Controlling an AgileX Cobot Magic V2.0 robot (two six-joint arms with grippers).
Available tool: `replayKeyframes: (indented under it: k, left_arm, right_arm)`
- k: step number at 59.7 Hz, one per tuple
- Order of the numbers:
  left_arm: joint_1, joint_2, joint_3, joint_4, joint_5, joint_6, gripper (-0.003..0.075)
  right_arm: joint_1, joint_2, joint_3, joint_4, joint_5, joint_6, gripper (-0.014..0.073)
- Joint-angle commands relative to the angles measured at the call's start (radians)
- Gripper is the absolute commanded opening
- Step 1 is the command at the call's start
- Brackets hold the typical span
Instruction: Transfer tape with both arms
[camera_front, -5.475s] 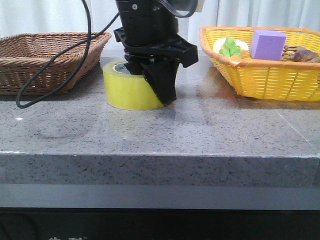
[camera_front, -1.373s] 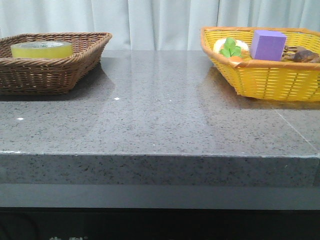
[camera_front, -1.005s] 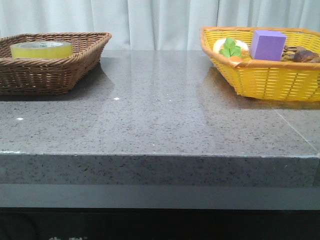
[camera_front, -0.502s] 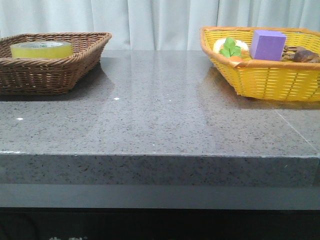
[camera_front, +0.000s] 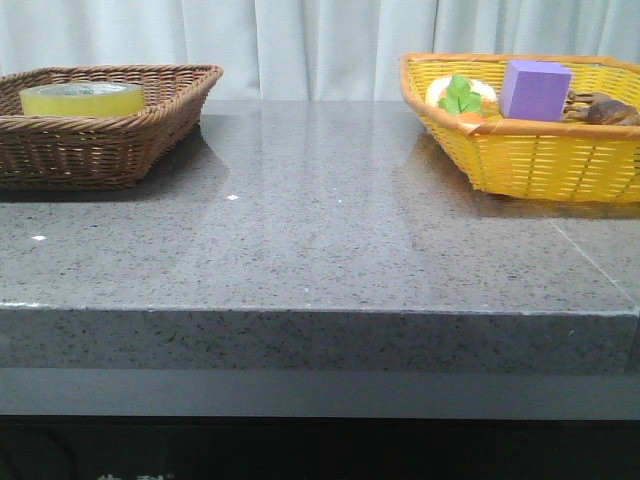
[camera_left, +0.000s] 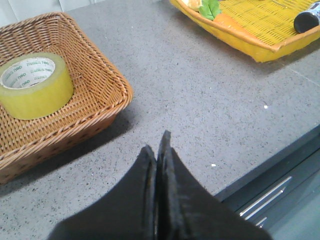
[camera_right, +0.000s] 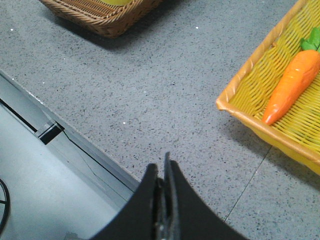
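Note:
The yellow tape roll (camera_front: 82, 98) lies flat in the brown wicker basket (camera_front: 150, 125) at the table's back left. It also shows in the left wrist view (camera_left: 34, 84), with a pale printed core, inside the brown basket (camera_left: 102, 95). My left gripper (camera_left: 156, 146) is shut and empty, above the grey table near its front edge, apart from the basket. My right gripper (camera_right: 161, 166) is shut and empty over the table's front edge. Neither arm shows in the front view.
A yellow basket (camera_front: 520, 160) at the back right holds a purple cube (camera_front: 535, 90), a green-leafed toy and a brown object. The right wrist view shows a toy carrot (camera_right: 290, 85) in it. The table's front edge (camera_front: 320, 312) drops off.
5.5 s ago a black gripper held the tape flat on the table's middle. Since 1.4 s ago the tape lies in the brown basket and nothing on the table has moved.

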Motion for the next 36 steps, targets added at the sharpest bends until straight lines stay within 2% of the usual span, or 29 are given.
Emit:
replayKeyframes:
  k: [1, 17, 25, 36]
  left_arm:
    - [0.009, -0.034, 0.007, -0.011, -0.107, -0.003, -0.0020]
    - [0.206, -0.259, 0.270, -0.047, -0.397, -0.003, -0.0020]
    - [0.304, -0.370, 0.417, -0.050, -0.489, -0.003, -0.0020]
    - [0.377, -0.492, 0.572, -0.051, -0.567, -0.003, -0.0020]
  right_arm:
    - [-0.004, -0.004, -0.023, 0.007, -0.068, 0.000, -0.0068]
    - [-0.004, -0.004, -0.023, 0.007, -0.068, 0.000, -0.0068]
    - [-0.004, -0.004, -0.023, 0.007, -0.068, 0.000, -0.0068]
    - [-0.004, -0.004, -0.023, 0.007, -0.068, 0.000, -0.0068]
